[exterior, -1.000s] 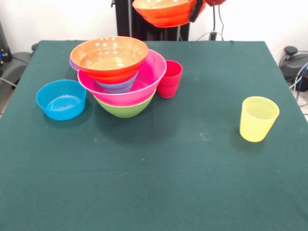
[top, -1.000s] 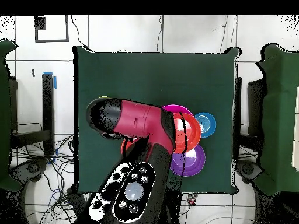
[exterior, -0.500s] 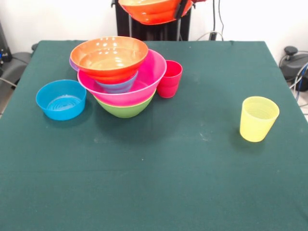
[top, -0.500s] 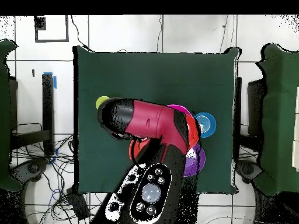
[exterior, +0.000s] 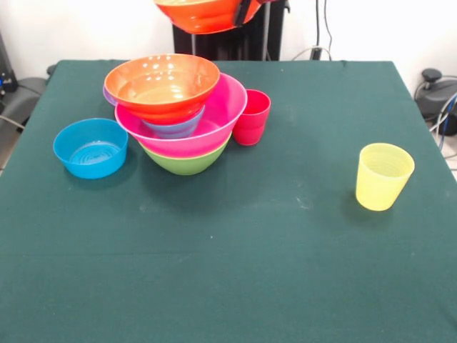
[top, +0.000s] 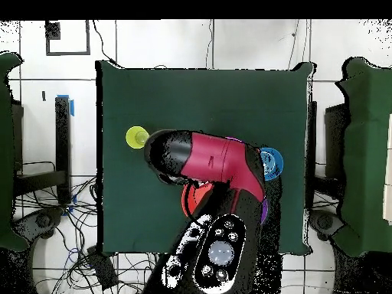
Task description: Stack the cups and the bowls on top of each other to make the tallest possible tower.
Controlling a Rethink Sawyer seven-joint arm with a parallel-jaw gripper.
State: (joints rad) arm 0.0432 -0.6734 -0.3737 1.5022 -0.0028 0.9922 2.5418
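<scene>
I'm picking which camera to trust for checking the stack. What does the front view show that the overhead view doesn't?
Front only: the tower in full, green bowl at the bottom, the red cup beside it, and an orange bowl carried aloft. Overhead only: the arm covering most of the stack. Both: the yellow cup and the loose blue bowl.

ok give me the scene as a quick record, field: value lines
tower: green bowl at the bottom, pink bowl in it, then a purple-blue bowl and an orange bowl on top
carried: second orange bowl held up above the table's far edge
gripper: gripper at that bowl's rim
loose: blue bowl, yellow cup
beside tower: red cup
</scene>
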